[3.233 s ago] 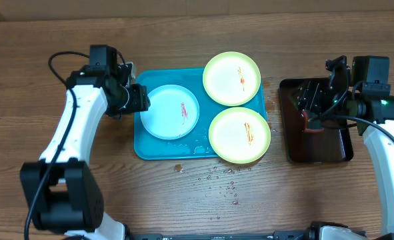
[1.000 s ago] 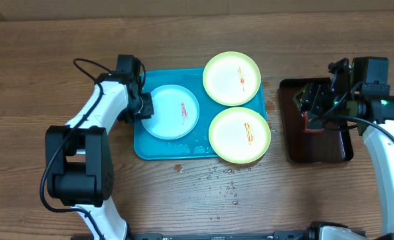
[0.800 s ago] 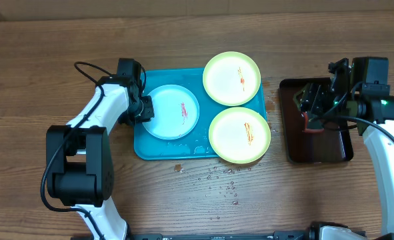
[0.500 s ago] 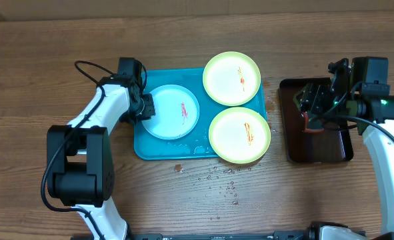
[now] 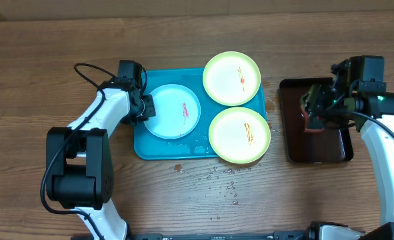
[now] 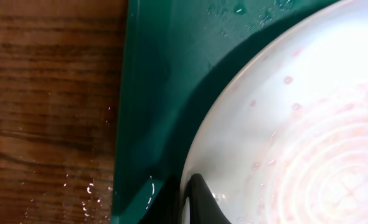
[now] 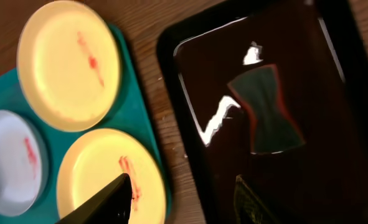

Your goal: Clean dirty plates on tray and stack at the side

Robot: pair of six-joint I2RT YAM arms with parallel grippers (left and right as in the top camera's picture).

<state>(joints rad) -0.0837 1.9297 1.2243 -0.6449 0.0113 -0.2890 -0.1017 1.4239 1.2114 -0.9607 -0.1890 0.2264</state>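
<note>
The turquoise tray (image 5: 143,143) holds three plates with red smears. A light blue plate (image 5: 173,111) lies on its left half, and two yellow-green plates (image 5: 232,78) (image 5: 240,135) lie on its right half. My left gripper (image 5: 145,107) is at the blue plate's left rim. In the left wrist view one finger (image 6: 199,199) presses on top of that rim (image 6: 246,124) and the other is dark beneath it, so the gripper is shut on the plate. My right gripper (image 5: 315,107) hovers open over the dark tray (image 5: 317,143), with nothing between its fingers (image 7: 109,199).
A dark green pad with a red edge (image 7: 268,115) lies in the narrow dark tray (image 7: 333,155) at the right. Water drops (image 5: 217,180) speckle the wood in front of the turquoise tray. Bare wood lies to the left of the tray (image 6: 47,93).
My left gripper's jaws have closed on the light blue plate's left rim. My right gripper has shifted slightly right over the dark tray and its jaws have narrowed.
</note>
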